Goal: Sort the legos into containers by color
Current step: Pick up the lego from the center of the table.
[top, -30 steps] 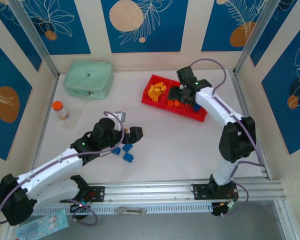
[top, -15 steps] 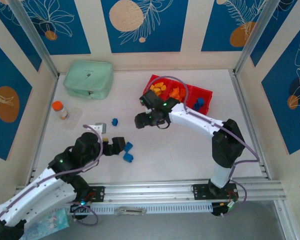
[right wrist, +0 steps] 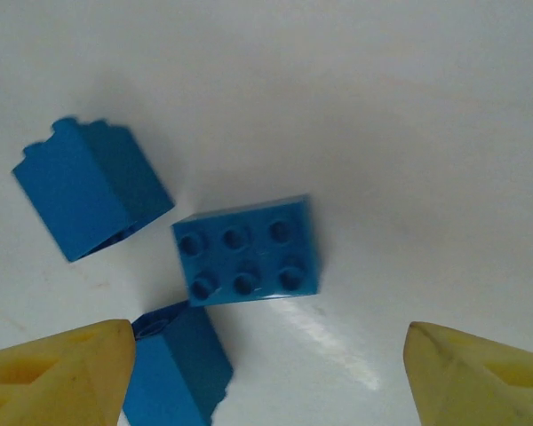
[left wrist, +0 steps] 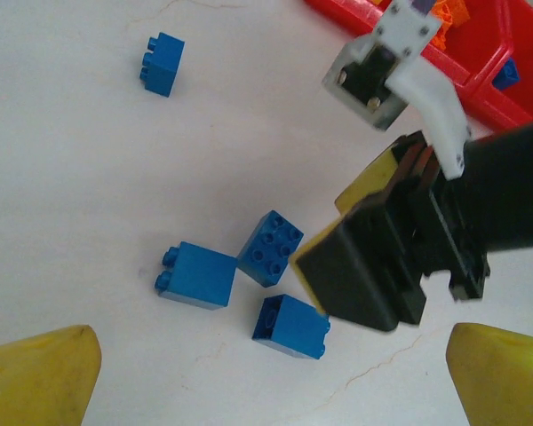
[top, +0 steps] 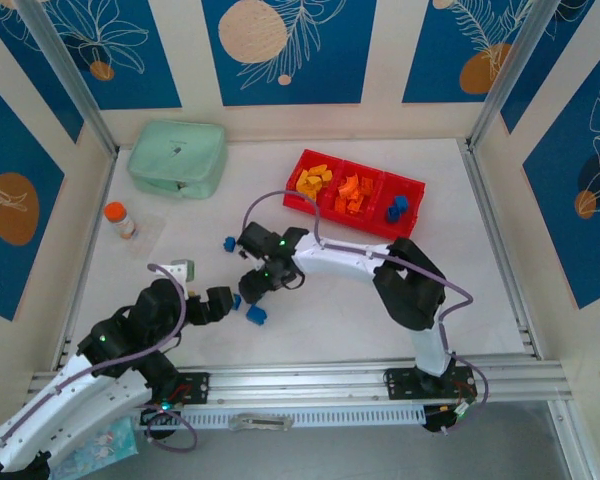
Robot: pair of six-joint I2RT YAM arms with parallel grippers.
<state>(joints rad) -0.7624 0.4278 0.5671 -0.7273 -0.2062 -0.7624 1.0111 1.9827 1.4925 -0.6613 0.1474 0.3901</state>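
The right fingers [top: 252, 287] hang spread wide and empty over three blue legos [right wrist: 249, 251] clustered on the white surface [top: 330, 320], left of centre in the overhead view. The left fingers [top: 220, 303], also parted and empty, sit just beside the cluster. A fourth blue lego [top: 228, 242] lies apart, higher up. The red tray [top: 370, 228], upper right, holds yellow, orange and blue bricks in separate compartments.
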